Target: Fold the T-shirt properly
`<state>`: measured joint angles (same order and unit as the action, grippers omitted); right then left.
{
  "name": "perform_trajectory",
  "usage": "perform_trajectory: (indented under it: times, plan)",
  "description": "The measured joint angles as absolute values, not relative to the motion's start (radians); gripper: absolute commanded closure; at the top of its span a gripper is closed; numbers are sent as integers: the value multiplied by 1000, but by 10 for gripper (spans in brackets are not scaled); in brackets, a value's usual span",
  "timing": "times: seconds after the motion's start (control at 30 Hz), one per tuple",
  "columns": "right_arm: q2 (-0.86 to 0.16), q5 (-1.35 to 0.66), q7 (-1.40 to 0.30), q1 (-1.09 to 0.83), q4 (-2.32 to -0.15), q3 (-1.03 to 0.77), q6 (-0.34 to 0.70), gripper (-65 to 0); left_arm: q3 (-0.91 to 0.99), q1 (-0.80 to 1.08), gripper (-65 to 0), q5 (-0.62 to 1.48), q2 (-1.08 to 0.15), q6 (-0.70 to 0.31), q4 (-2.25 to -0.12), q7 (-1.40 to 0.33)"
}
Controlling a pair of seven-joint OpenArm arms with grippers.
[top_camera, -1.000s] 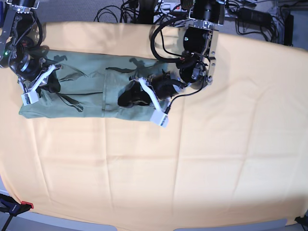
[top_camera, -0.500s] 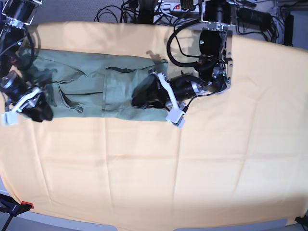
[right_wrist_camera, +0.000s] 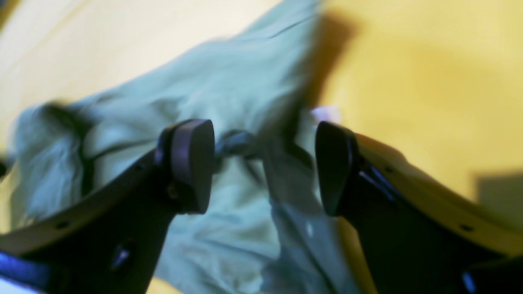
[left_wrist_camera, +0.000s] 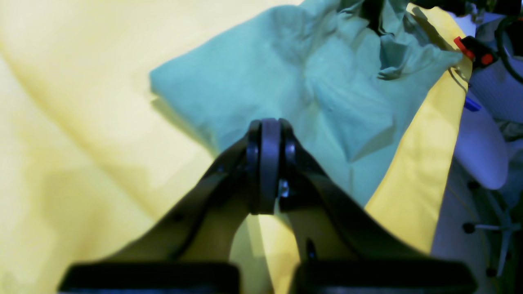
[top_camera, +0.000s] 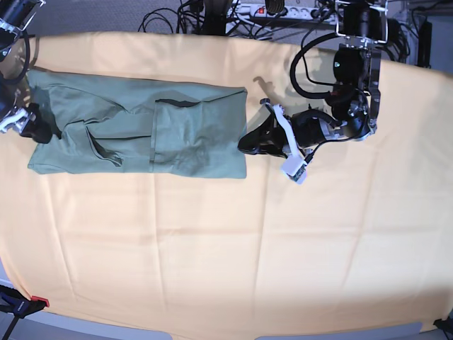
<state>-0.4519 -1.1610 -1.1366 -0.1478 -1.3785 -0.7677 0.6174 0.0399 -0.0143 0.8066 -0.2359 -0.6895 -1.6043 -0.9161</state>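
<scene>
The left gripper (left_wrist_camera: 265, 163) is seen clenched, its two pads pressed flat together with nothing caught between them. In the base view it (top_camera: 249, 144) is placed just beside the right-hand edge of the T-shirt (top_camera: 141, 127), over bare cloth, and no fabric is held by it. From its wrist camera the garment (left_wrist_camera: 310, 90) is seen beyond the closed tips, rumpled at the far end.

The right gripper (right_wrist_camera: 265, 167) is shown released, its fingers (right_wrist_camera: 192, 163) standing well apart with an empty gap between them. The sage-green fabric (right_wrist_camera: 229, 102) is seen behind and below that gap; the picture is blurred, so contact with the fabric cannot be told. In the base view this gripper (top_camera: 32, 127) is found at the shirt's left end, at the picture's left edge.

The T-shirt is laid as a long flat band across the upper left of the orange-yellow cloth (top_camera: 226, 241) by which the worktop is covered. A vertical fold line is visible near its middle, and creases are seen toward its left end. Cables (top_camera: 205, 14) are gathered beyond the far edge of the worktop.
</scene>
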Motion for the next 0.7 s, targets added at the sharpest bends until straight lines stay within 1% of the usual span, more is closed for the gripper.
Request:
perform_trajectory:
  times: [0.17, 0.27, 0.37, 0.57, 0.7]
  plan:
    - [-457, -1256, -1194, -147, -1250, -768, 693, -407, 60, -14, 0, 833, -249, -690, -1605, -915]
    - [-463, -1330, -1276, -144, -1222, -754, 693, -407, 78, -14, 0, 845, -250, -690, -1605, -916]
    - [-462, -1414, -1330, -147, -1222, -694, 699, -407, 80, -14, 0, 849, -249, -690, -1605, -916]
    - [-467, -1457, -1316, -136, -1222, -534, 701, -407, 79, -14, 0, 849, -250, -690, -1605, -916]
    - [-464, -1459, -1286, -133, -1222, -516, 701, -400, 79, -14, 0, 850, -250, -690, -1605, -916]
